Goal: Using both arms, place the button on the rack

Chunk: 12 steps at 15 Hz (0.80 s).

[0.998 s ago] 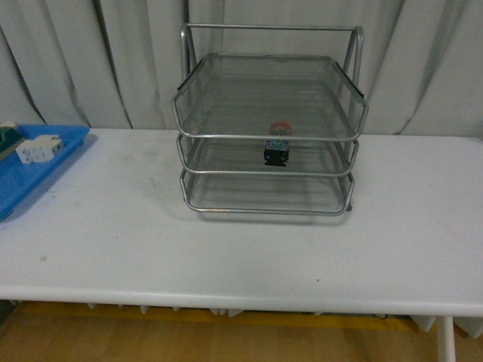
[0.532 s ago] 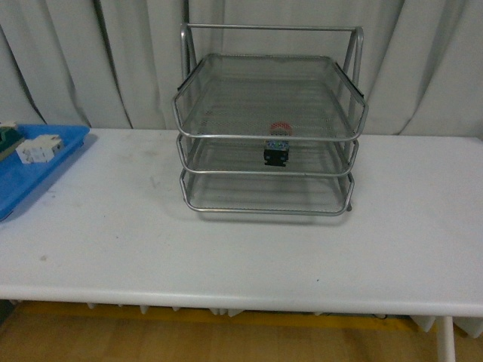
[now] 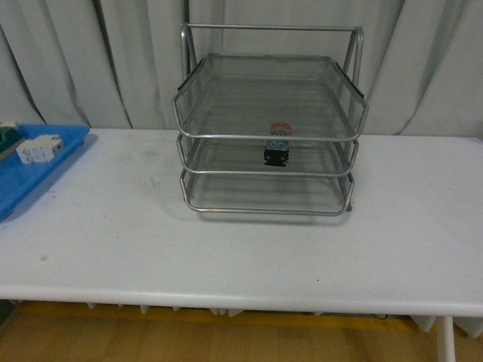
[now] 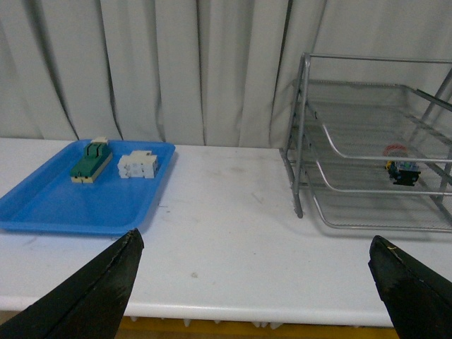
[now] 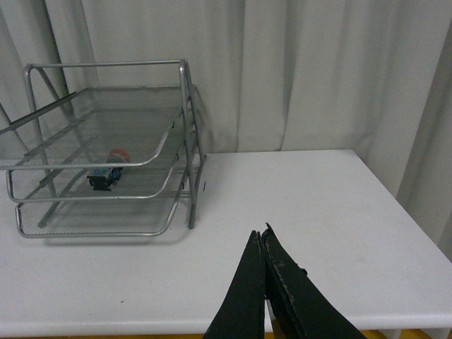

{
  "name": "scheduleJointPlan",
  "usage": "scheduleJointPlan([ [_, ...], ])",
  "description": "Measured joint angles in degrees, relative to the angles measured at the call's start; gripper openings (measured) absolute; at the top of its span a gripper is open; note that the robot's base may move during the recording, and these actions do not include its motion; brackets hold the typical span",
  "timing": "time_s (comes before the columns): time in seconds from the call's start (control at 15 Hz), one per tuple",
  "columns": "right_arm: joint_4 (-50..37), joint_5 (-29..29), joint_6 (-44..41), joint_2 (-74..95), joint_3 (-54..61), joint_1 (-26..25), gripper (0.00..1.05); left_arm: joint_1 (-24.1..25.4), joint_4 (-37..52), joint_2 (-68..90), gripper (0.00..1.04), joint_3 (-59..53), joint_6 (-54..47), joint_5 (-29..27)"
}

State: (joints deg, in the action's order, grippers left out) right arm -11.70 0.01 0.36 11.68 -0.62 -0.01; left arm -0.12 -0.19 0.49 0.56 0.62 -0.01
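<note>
Both hands are withdrawn from the work area and neither shows in the front view. We record the left hand [image 4: 254, 282] as spread wide and empty, its two dark fingers at the edges of its wrist view, and the right hand [image 5: 265, 282] as pressed together, holding nothing. We find the button [image 3: 277, 148] seated on the middle tier of the rack [image 3: 269, 136], toward the front and slightly right of centre, lying on its side, red cap pointing to the back. The rack stands at the far middle of the white surface [image 3: 241, 241]. At far left lies a blue tray [image 3: 30, 177] carrying a white block [image 3: 38, 149] and a green-and-beige block [image 4: 90, 160]. In our judgement the placement looks complete. Remaining risk: the button sits near the tier's front lip on open mesh, so any knock to the rack frame from an arm could tip it or walk it off the edge.
</note>
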Motion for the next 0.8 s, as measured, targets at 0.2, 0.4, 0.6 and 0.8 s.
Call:
scheduleJointPlan([
  [0.2,9.03,-0.02,-0.02,-6.32,-0.02,0.0,0.02,0.0,0.0,0.0,0.98,0.0,0.0,0.02],
  [0.4,12.09,0.02,-0.02,-11.37,-0.02,0.0,0.02,0.0,0.04,0.0,0.98,0.0,0.0,-0.02],
  [0.6,11.91,0.0,-0.02,-11.47,-0.02,0.0,0.02,0.0,0.0,0.0,0.98,0.0,0.0,0.0],
  [0.8,11.91,0.0,-0.07,-11.47,-0.02,0.0,0.27,0.0,0.0,0.0,0.98,0.0,0.0,0.0],
])
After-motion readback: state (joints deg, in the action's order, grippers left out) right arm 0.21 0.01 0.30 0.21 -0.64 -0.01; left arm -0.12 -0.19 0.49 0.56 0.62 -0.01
